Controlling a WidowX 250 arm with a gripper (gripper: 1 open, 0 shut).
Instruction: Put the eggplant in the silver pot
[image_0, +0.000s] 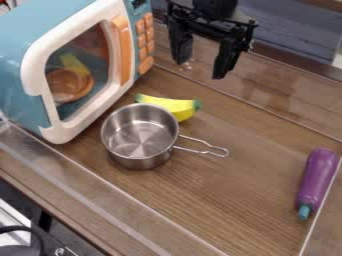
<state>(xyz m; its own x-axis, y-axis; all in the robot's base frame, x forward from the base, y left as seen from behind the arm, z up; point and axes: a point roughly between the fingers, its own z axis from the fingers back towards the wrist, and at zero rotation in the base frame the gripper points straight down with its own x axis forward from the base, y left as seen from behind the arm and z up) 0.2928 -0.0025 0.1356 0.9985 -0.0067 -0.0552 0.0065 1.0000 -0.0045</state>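
Note:
The glossy purple eggplant (317, 180) lies at the right edge of the wooden table, its teal stem end toward the front. Left of centre stands the silver pot (139, 135), shiny, empty, with its wire handle pointing right. My black gripper (203, 52) hangs at the back of the table, above and behind the pot, far from the eggplant. Its fingers (225, 58) point down and stand wide apart with nothing between them.
A teal-and-white toy microwave (67, 60) fills the back left corner with orange items inside. A yellow banana-like toy (170, 106) with a green tip lies just behind the pot. A raised rim (187, 222) borders the table's front and right.

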